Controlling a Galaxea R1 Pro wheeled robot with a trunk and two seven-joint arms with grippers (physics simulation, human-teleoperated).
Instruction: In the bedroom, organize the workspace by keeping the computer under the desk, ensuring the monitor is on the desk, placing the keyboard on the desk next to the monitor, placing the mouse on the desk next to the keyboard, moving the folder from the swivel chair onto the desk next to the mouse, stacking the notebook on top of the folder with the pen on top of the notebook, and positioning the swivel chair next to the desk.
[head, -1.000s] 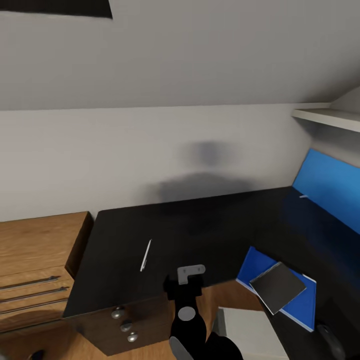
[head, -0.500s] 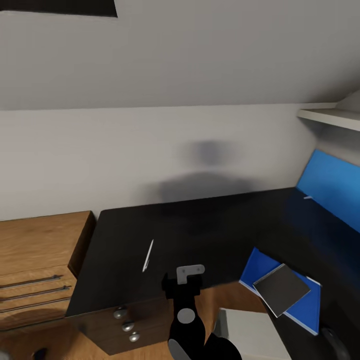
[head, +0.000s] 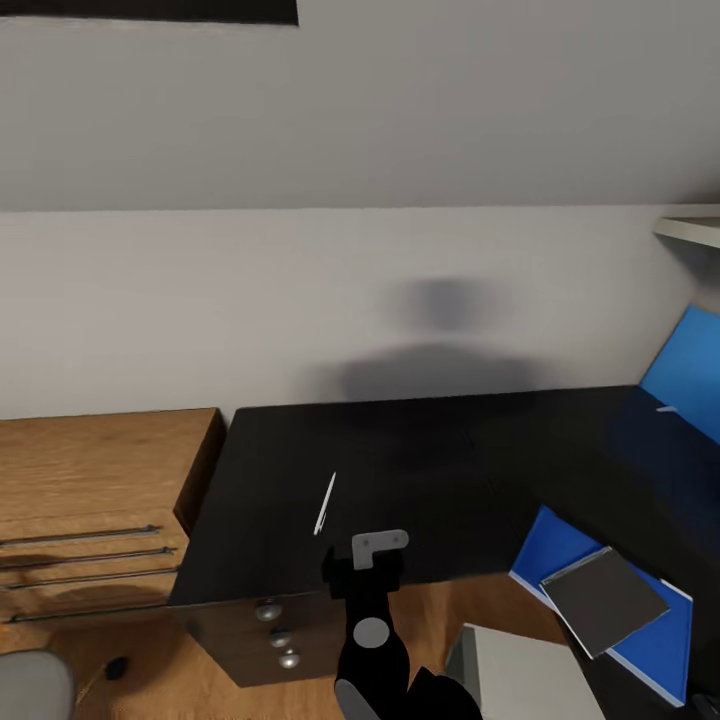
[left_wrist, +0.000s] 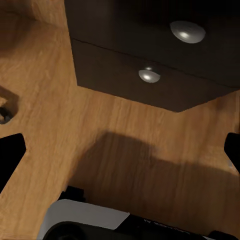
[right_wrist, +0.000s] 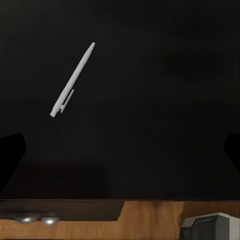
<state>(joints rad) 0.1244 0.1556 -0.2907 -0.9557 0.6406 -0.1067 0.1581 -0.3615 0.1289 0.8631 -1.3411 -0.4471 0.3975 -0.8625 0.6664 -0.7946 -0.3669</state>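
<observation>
The black worktop (head: 450, 470) runs along the pale wall and bends round toward the right, its surface dark and glossy. A white pen (head: 324, 504) lies flat on its left part, on its own, angled with one end toward the wall; the right wrist view shows the pen (right_wrist: 73, 80) on the same bare black surface. At the right, near the front edge, a blue folder (head: 660, 640) lies flat with a dark grey notebook (head: 604, 600) resting on top of it, turned askew. Under the worktop's left end sits a dark drawer unit with round silver knobs (head: 281, 638), standing on the wooden floor (left_wrist: 75, 145).
</observation>
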